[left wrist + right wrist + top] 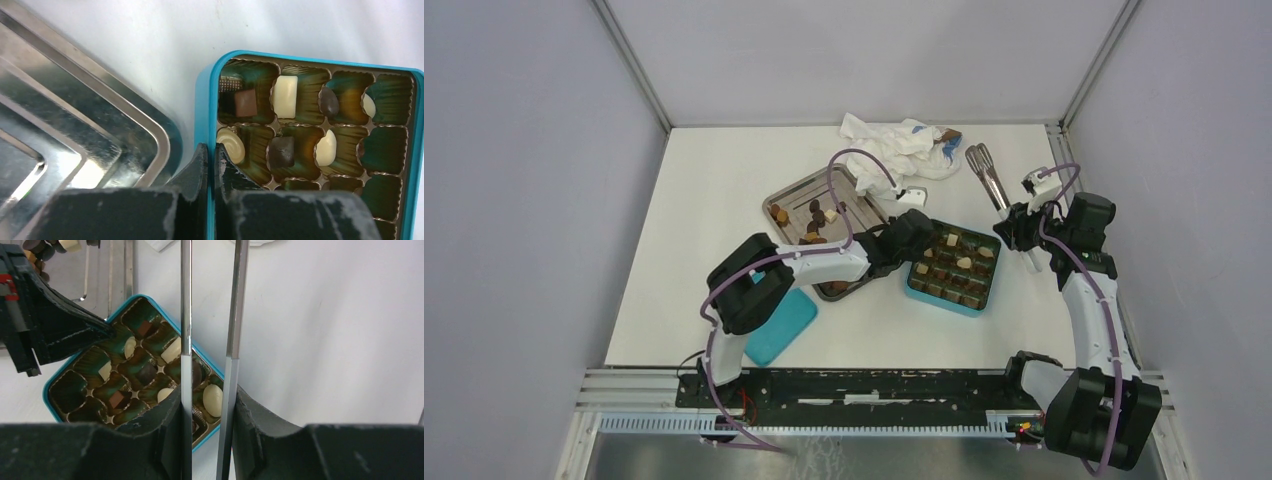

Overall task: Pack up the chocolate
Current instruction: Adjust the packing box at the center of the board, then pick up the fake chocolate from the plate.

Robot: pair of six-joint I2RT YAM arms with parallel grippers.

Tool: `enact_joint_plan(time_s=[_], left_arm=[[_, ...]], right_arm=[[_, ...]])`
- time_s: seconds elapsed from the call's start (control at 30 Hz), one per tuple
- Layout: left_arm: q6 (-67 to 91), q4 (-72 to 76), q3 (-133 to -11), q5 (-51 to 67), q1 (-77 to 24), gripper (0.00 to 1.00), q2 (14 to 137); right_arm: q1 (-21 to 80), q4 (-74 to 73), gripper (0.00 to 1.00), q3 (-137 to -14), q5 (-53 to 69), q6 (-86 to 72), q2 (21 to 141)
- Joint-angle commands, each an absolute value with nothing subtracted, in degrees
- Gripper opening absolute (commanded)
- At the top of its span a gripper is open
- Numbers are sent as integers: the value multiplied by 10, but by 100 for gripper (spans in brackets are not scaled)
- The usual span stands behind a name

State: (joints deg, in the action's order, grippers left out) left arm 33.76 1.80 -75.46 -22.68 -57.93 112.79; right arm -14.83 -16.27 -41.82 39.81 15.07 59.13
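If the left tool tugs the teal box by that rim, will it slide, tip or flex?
Probably slides: the teal box is low, wide and flat on the smooth table. Its thin wall, pinched by the left tool, may flex. Loose chocolates could hop from their cups if jerked.

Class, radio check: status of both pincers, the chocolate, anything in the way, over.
Left pincer shut on teal box wall. Right pincer gripping tongs. Chocolate partly in box, rest on tray. Left arm overlies tray.
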Motion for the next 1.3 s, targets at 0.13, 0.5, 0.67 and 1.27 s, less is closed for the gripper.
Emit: enact_joint_plan(time_s=[0.13,0.5,0.67,1.27], left_arm=[[478,-78,-902,-205,-567,2,1196],[476,-64,-892,-184,-549,44,1178],[413,-54,-843,-200,-549,55,1091],[42,-318,-670,-305,-492,87,675]], right_arm=[[-152,-126,38,-421,389,146,582],[-152,-133,38,-424,397,155,585],[-152,-137,38,-424,409,163,583],[-13,-371,38,-527,447,441,579]])
